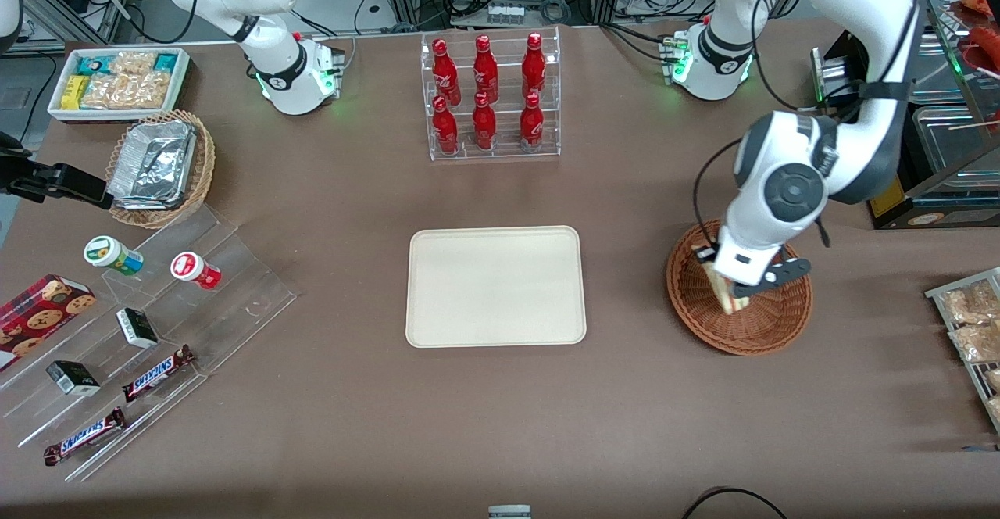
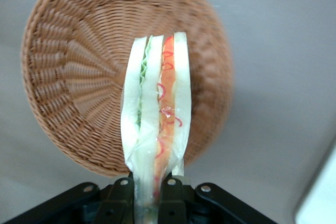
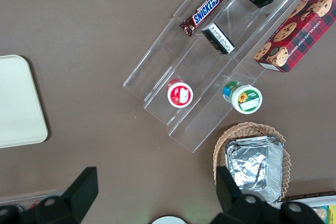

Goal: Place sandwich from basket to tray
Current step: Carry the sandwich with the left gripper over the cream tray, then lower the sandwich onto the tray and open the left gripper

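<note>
While end effector (image 2: pixel 149 184) grips sandwich (image 2: pixel 156 114) above basket (image 1: pixel 762 320), tray (image 1: pixel 495 286) sits beside.

Hanging over the basket (image 1: pixel 773 323), toward the working arm's end of the table: the gripper (image 1: pixel 734 288), clamping the sandwich (image 2: pixel 157 119) from both sides. Lying beside that basket, mid-table: the tray (image 1: pixel 496 284). Standing farther from the front camera than the tray: the bottle rack (image 1: pixel 492 97).

The brown counter (image 1: pixel 328 425) carries the cream tray (image 1: pixel 495 285) at its middle and the reddish basket (image 1: pixel 739 323) toward the working arm's end. A clear rack with 6 red bottles (image 1: pixel 490 97) stands farther from the front camera. The gripper (image 1: pixel 734 288) moves above the basket.
</note>
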You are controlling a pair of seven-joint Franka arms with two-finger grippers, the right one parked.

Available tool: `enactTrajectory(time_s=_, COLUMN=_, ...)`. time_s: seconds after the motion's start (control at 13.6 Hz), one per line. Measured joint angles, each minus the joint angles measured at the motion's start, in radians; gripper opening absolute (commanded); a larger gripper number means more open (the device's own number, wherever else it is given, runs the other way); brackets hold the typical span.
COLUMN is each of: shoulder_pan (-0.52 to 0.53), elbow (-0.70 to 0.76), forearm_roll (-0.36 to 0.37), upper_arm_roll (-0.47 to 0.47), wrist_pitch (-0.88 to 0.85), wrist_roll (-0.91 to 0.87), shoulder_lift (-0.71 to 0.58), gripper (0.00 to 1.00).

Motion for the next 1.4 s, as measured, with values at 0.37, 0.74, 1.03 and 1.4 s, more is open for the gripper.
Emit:
enactTrajectory(time_s=0.37, shoulder_pan=-0.190, elbow=0.124, forearm_roll=-0.006, upper_arm_roll=-0.007, wrist_pitch=-0.019, wrist_roll=-0.026, shoulder_lift=0.039, gripper=0.00)
enactTrajectory(time_s=0.74, shoulder_pan=-0.315, elbow=0.351, forearm_roll=-0.031, upper_arm_roll=-0.008, wrist_pitch=-0.018, wrist_roll=-0.064, shoulder_lift=0.227, gripper=0.00)
enactTrajectory(time_s=1.03, shoulder_pan=-0.333, elbow=0.506, forearm_roll=-0.053, upper_arm_roll=-0.038, wrist_pitch=-0.017, wrist_roll=-0.054, shoulder_lift=0.386, gripper=0.00)
enactTrajectory(time_s=1.4, shoulder_pan=-0.342, elbow=0.613, forearm_roll=-0.053, upper_arm_roll=-0.080, wrist_pitch=0.026, wrist_roll=-0.039, shoulder_lift=0.522, gripper=0.00)
